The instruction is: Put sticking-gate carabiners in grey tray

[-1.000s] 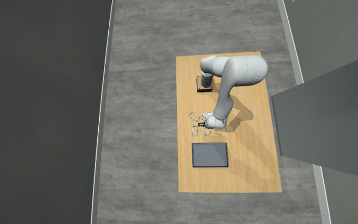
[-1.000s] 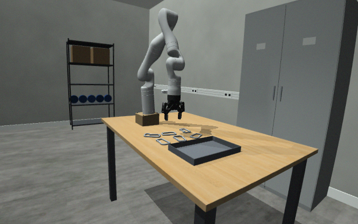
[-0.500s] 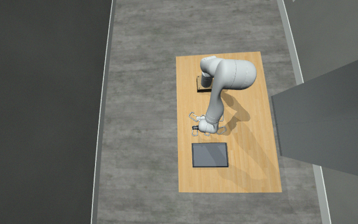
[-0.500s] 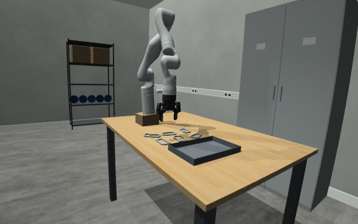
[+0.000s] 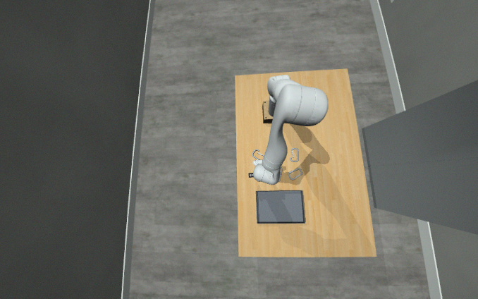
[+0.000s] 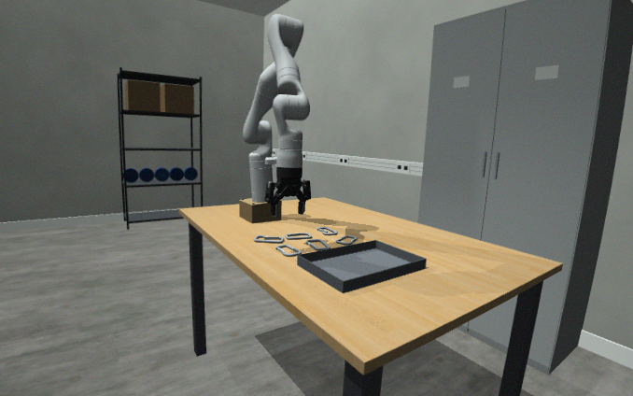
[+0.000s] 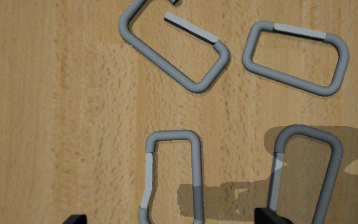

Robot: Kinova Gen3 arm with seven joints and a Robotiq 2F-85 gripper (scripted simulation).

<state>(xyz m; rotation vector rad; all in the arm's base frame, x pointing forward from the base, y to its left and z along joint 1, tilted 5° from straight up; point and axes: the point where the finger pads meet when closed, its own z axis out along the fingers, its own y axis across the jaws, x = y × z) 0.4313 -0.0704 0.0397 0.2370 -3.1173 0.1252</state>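
Several grey carabiners [image 6: 299, 235] lie flat in a cluster on the wooden table [image 6: 420, 304] [image 5: 317, 229], just behind the grey tray [image 6: 322, 275] [image 5: 280, 192], which holds nothing. In the wrist view one carabiner [image 7: 170, 50] at the top left has its gate swung inward, leaving a gap. A closed one [image 7: 295, 57] lies to its right. Two more carabiners [image 7: 172, 175] [image 7: 305, 170] lie below; the middle one's gate bends slightly inward. My gripper [image 6: 287, 207] [image 7: 172, 220] is open and empty, hanging above the cluster. In the overhead view the arm hides part of the cluster; three carabiners [image 5: 257, 154] [image 5: 295, 154] [image 5: 295, 173] show.
The arm's wooden base block [image 6: 254, 210] [image 5: 266, 112] stands at the back of the table. A black shelf rack [image 6: 159, 149] and a grey cabinet [image 6: 513, 163] stand off the table.
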